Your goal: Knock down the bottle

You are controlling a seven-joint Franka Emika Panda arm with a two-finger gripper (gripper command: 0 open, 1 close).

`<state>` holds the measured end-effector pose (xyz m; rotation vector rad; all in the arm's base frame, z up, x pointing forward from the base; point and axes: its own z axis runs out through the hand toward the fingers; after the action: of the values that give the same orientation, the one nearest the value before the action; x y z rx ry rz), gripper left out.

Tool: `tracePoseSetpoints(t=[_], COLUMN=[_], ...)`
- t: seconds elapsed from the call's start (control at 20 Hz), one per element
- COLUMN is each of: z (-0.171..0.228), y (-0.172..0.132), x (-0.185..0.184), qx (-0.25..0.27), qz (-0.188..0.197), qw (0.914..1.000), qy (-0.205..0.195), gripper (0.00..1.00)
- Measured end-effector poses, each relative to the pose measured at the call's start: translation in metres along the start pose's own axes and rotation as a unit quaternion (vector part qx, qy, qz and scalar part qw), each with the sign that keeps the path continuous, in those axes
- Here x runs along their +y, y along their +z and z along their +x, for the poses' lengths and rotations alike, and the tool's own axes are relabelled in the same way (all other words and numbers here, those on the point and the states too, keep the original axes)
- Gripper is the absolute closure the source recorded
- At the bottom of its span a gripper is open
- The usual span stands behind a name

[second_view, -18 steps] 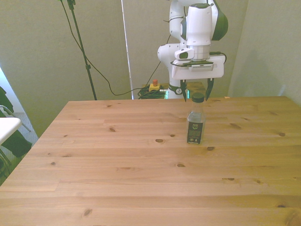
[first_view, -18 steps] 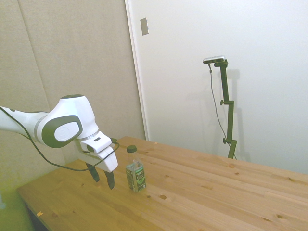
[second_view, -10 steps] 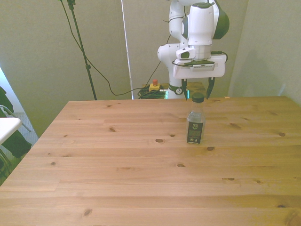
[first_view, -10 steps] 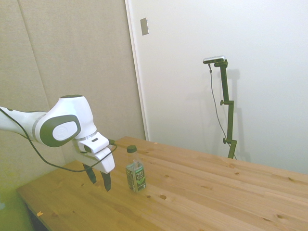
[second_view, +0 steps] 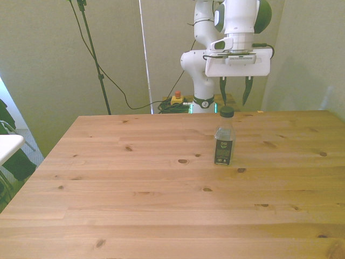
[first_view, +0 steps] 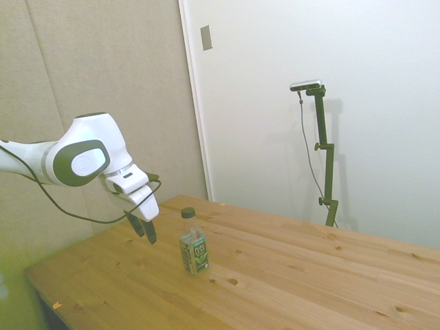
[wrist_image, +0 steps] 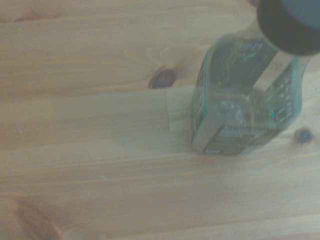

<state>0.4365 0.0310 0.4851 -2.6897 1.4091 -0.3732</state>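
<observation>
The bottle [first_view: 194, 243] [second_view: 224, 137] [wrist_image: 245, 90] is small, clear, square-sided plastic with a round dark green cap and a green label with white markings; it stands upright on the knotty, planked wooden table [first_view: 289, 275] [second_view: 161, 205] [wrist_image: 90, 150], right of centre in the front view. The glossy white arm reaches in with its wrist tilted, and the gripper [first_view: 144, 227] [second_view: 235, 91] hangs in the air clear of the bottle, at about 12 o'clock from the cap in the front view, its dark fingers [second_view: 247, 90] spread wide and holding nothing. The wrist view is soft; the label's print cannot be read.
</observation>
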Motion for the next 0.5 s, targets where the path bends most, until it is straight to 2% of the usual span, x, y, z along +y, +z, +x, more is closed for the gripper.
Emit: tracePoseSetpoints(t=[0.2,0.5], z=[0.018,0.044], y=[0.012,0.010], x=[-0.011,-0.024], qx=[0.011,0.022], qz=[-0.004,-0.003], qw=[0.9998,0.9993], qy=[0.015,0.031], gripper=[1.00,1.00])
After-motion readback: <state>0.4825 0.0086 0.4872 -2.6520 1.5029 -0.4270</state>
